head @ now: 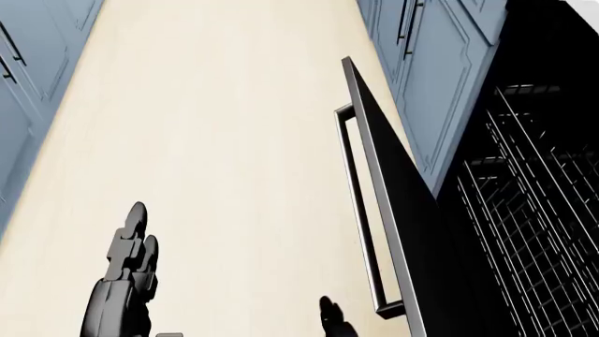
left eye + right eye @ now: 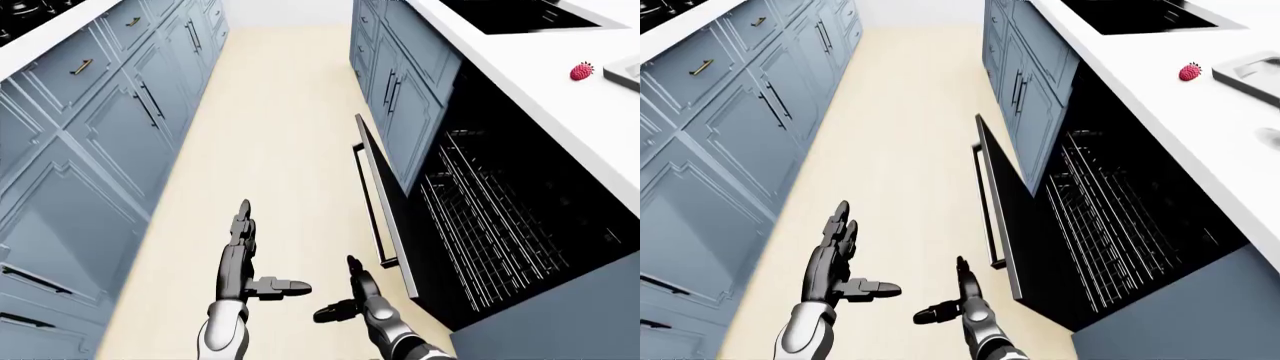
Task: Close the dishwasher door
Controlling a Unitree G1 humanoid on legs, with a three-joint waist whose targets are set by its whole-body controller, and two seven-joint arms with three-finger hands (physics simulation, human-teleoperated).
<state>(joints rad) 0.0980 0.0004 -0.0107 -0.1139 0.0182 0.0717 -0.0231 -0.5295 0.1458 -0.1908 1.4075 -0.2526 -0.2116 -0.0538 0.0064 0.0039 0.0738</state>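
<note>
The dishwasher door (image 2: 392, 225) is black with a long bar handle (image 2: 368, 201) and hangs partly open, tilted out over the floor. Its wire racks (image 2: 490, 225) show in the dark cavity under the right counter. My left hand (image 2: 245, 259) is open, fingers stretched and thumb out, over the floor left of the door. My right hand (image 2: 350, 296) is open too, low in the view, just left of the door's near end and apart from it. Both hands are empty.
Blue cabinets (image 2: 90, 127) line the left side and more blue cabinets (image 2: 400, 82) stand beyond the dishwasher. A white counter (image 2: 560, 105) on the right holds a red strawberry (image 2: 582, 71). A pale wood floor (image 2: 270, 127) runs between them.
</note>
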